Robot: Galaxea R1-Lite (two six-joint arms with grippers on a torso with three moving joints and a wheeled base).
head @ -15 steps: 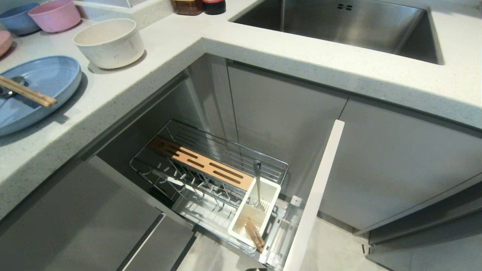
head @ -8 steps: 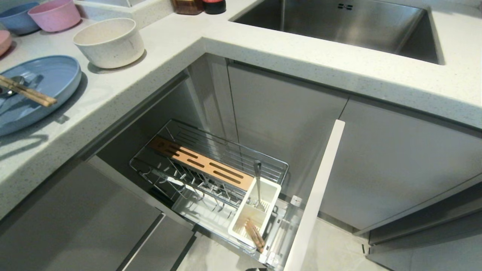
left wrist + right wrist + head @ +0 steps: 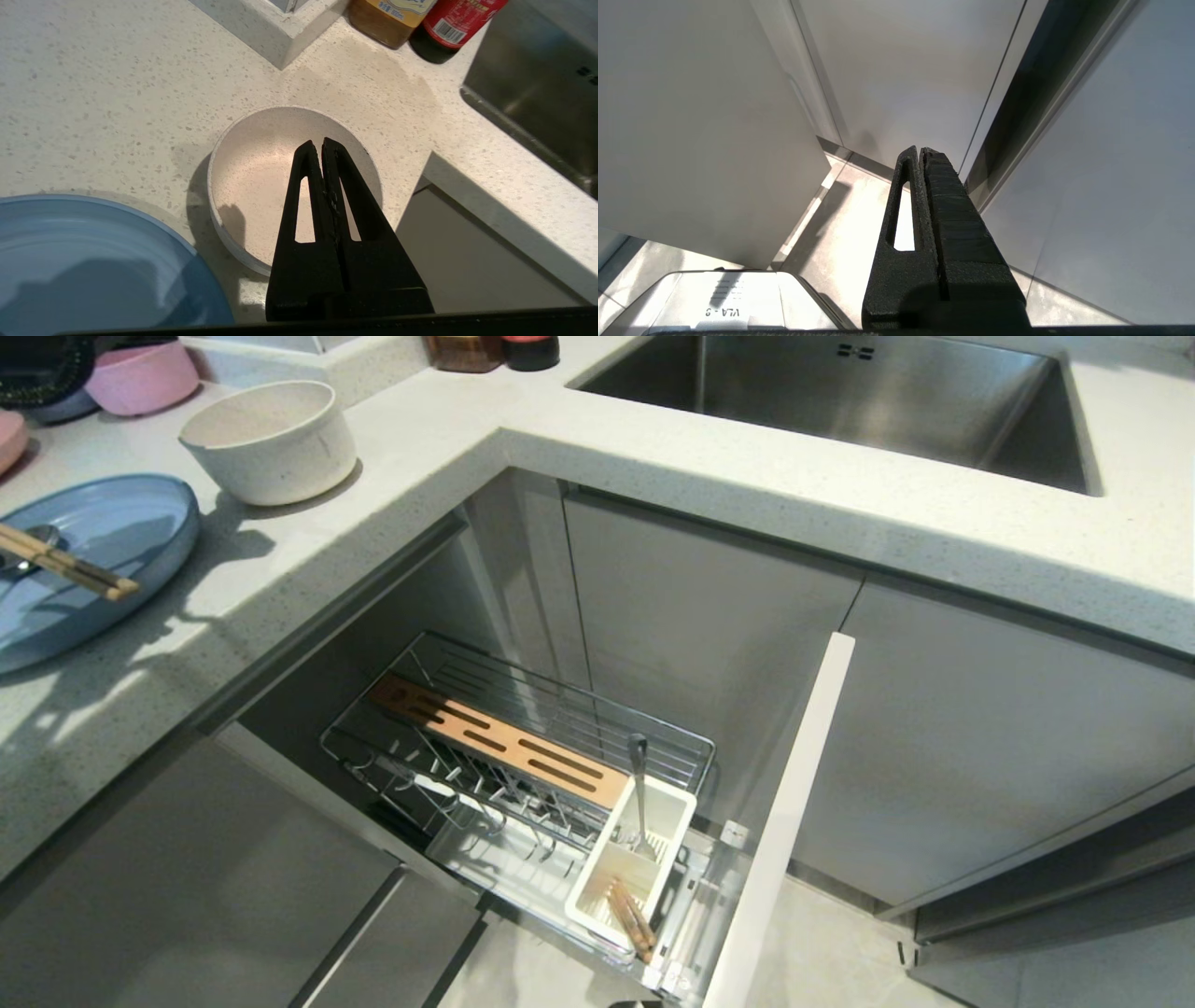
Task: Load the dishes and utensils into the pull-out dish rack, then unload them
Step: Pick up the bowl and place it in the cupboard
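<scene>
Left tool (image 3: pixel 322 142): fingers pressed together, holding nothing, poised above the open mouth of the cream-white bowl (image 3: pixel 261 186). Only a dark part of that arm shows at the upper left corner of the head view, in front of the small pink bowl (image 3: pixel 149 378). Right tool (image 3: pixel 920 150): fingers likewise pressed together and empty, hanging low beside the grey cabinet fronts (image 3: pixel 901 70) above the floor (image 3: pixel 850 224), well apart from the work.

Cream-white bowl (image 3: pixel 271 439) stands upright and empty on the tabletop (image 3: pixel 401 448), near its inner corner. Light-blue plate (image 3: pixel 89 565) lies just beside it, toward the robot's left. One pair of wooden chopsticks (image 3: pixel 65 565) rests across the plate, tips reaching its near right rim; a silver spoon bowl (image 3: pixel 28 541) shows beneath them at the picture's edge.

Pull-out dish rack (image 3: pixel 523 756) stands drawn out below the tabletop, its pale front panel (image 3: pixel 789 812) edge-on. Wooden strip (image 3: pixel 495 742) runs along the rack's length. White caddy (image 3: pixel 635 859) sits at the panel end. Long-handled metal spoon (image 3: pixel 639 793) stands upright in the caddy's rear compartment. Second pair of chopsticks (image 3: pixel 630 915) lies in the front compartment. Plate slots hold no dishes.

Steel sink (image 3: pixel 868 401) is set in the tabletop at the far right. Two bottles (image 3: pixel 420 18) stand at the back edge near it.
</scene>
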